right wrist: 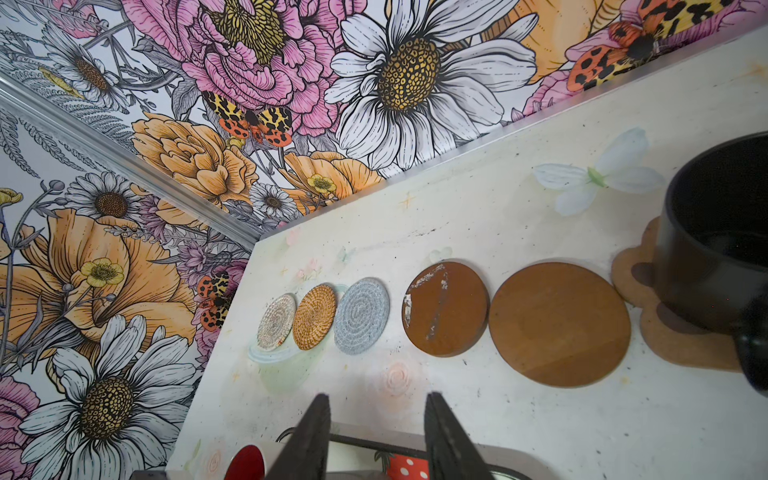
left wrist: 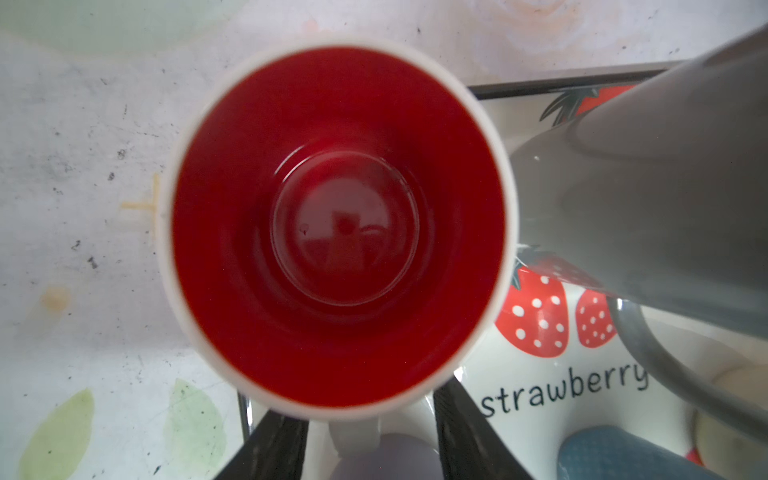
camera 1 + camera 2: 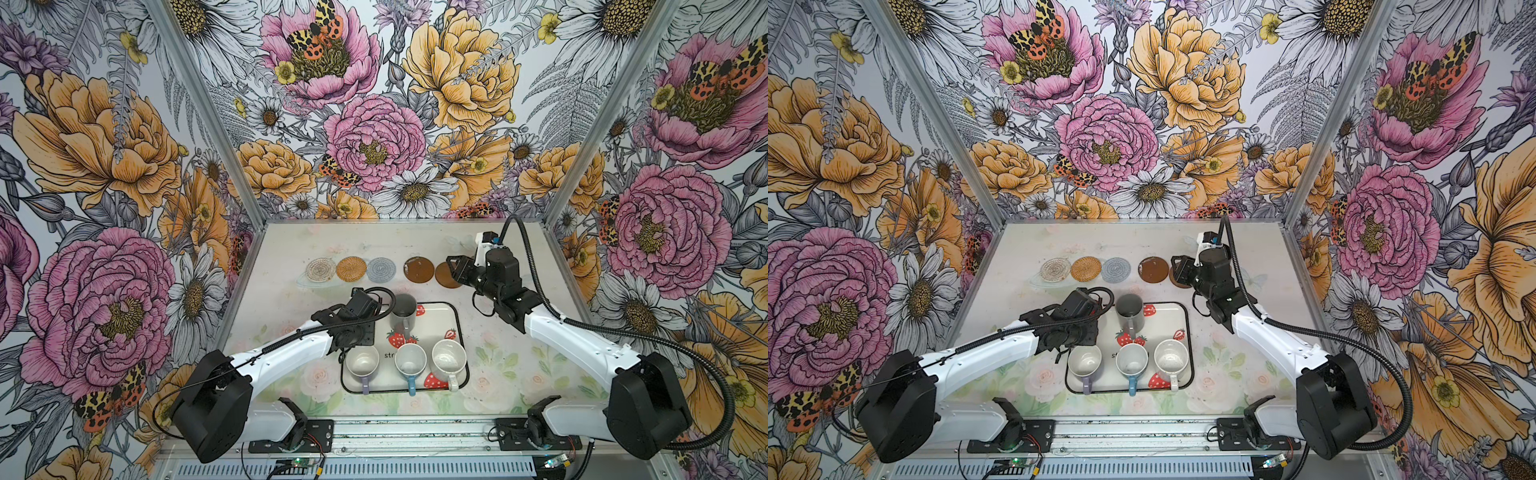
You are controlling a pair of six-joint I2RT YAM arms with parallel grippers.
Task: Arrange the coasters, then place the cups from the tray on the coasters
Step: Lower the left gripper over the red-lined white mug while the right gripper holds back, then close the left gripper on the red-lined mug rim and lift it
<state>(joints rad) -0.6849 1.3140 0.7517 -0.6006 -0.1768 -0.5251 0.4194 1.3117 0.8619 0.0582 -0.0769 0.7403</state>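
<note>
Five coasters lie in a row at the back: clear beaded (image 3: 320,269), tan woven (image 3: 351,269), grey woven (image 3: 381,269) and two brown discs (image 3: 418,269) (image 1: 559,322). A black cup (image 1: 715,249) stands on the paw-shaped coaster (image 1: 685,345). On the tray (image 3: 459,332) stand grey (image 3: 403,309), lilac-handled (image 3: 362,361), light blue (image 3: 410,360) and speckled white (image 3: 449,357) cups. The white cup with red inside (image 2: 338,224) sits at the tray's back left corner. My left gripper (image 2: 365,415) is open, its fingers either side of that cup's handle with gaps. My right gripper (image 1: 378,399) hangs open and empty.
The right arm (image 3: 498,282) reaches over the right end of the coaster row and hides the black cup in both top views. The left wrist (image 3: 359,309) covers the red-lined cup from above. Flowered walls (image 3: 257,187) close in the table on three sides.
</note>
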